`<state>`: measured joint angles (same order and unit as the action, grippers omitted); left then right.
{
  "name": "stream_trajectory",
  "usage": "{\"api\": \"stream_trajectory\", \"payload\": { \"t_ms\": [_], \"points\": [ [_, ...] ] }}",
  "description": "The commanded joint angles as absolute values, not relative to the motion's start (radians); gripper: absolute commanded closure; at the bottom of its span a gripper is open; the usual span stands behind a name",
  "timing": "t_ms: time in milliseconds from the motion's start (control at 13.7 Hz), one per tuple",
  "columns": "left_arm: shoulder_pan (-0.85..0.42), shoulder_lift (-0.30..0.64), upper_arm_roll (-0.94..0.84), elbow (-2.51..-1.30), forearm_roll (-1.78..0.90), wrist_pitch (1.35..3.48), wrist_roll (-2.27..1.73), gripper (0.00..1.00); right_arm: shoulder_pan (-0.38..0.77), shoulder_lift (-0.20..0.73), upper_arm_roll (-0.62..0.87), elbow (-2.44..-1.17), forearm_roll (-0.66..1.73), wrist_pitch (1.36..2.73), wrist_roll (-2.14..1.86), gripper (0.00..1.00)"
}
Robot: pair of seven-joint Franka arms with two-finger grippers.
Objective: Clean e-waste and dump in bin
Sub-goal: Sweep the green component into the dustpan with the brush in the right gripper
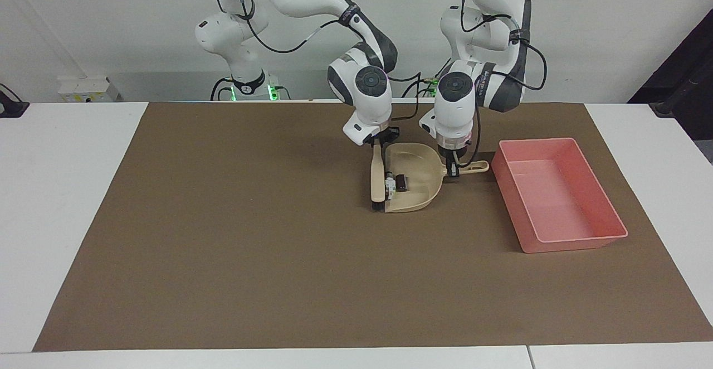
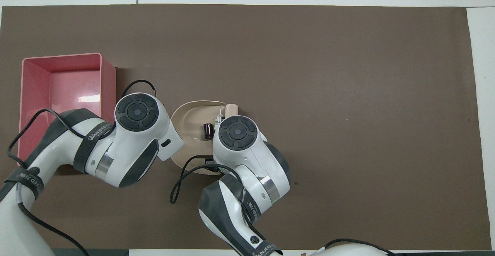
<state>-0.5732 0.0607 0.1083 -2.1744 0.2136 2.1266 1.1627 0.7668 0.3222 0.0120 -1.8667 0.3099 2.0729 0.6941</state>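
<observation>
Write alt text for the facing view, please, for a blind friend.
Right gripper holds a brush at the dustpan mouth, e-waste inside it; left gripper holds the dustpan's handle. The pink bin sits beside it.

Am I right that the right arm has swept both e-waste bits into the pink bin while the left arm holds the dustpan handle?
Not quite. The two e-waste bits lie in the beige dustpan, not the pink bin, as the facing view shows. The rest stands: the right gripper holds the brush at the dustpan's mouth and the left gripper holds the dustpan handle.
</observation>
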Motion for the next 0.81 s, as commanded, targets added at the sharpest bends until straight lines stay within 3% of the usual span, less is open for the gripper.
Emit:
{"api": "stream_trajectory", "payload": {
  "t_ms": [0,440,733],
  "points": [
    [-0.581,0.031,0.117,-2.201,0.236,2.143,1.149,1.00,0.767,0.340,0.018,-1.839,0.331,2.086,0.722,1.00],
    [-0.580,0.031,0.115,-2.203,0.236,2.158,1.166,1.00,0.790,0.359,0.020,-1.786,0.331,2.077,0.775,1.00],
    [-0.569,0.026,0.115,-2.241,0.236,2.221,1.163,1.00,0.775,0.350,0.015,-1.781,0.290,1.996,0.753,1.00]
  ]
}}
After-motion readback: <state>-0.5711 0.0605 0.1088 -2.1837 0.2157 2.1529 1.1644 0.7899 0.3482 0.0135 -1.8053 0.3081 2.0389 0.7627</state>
